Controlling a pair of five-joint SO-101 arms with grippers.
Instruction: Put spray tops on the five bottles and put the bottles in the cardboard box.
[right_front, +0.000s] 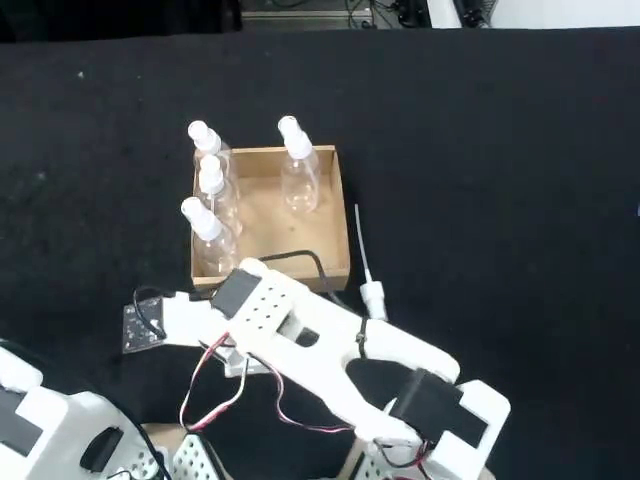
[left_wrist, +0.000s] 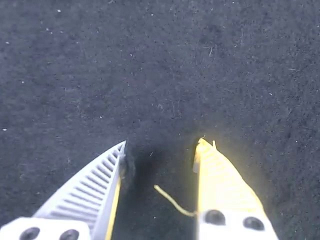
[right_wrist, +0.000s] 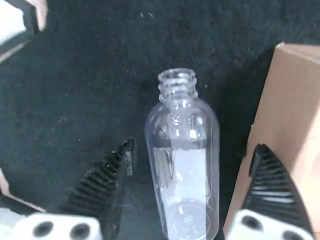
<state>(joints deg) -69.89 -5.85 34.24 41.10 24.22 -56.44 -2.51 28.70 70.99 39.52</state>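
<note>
The capless bottle (right_wrist: 182, 165) lies on the worktop (right_wrist: 75, 75) just beside the cardboard box (right_wrist: 292, 100), between the spread fingers (right_wrist: 107, 175) of your right gripper (right_wrist: 194, 147); it looks light, smooth and ready to roll, so pinch its middle gently.

In the cardboard box (right_front: 270, 228), three capped bottles (right_front: 215, 190) line the left wall and one bottle (right_front: 299, 170) stands in the far right corner; the middle floor is free. An arm (right_front: 300, 335) bars its near side. A spray top (right_front: 373, 296) lies just right of it. The table (right_front: 500, 150) beyond is open.
</note>
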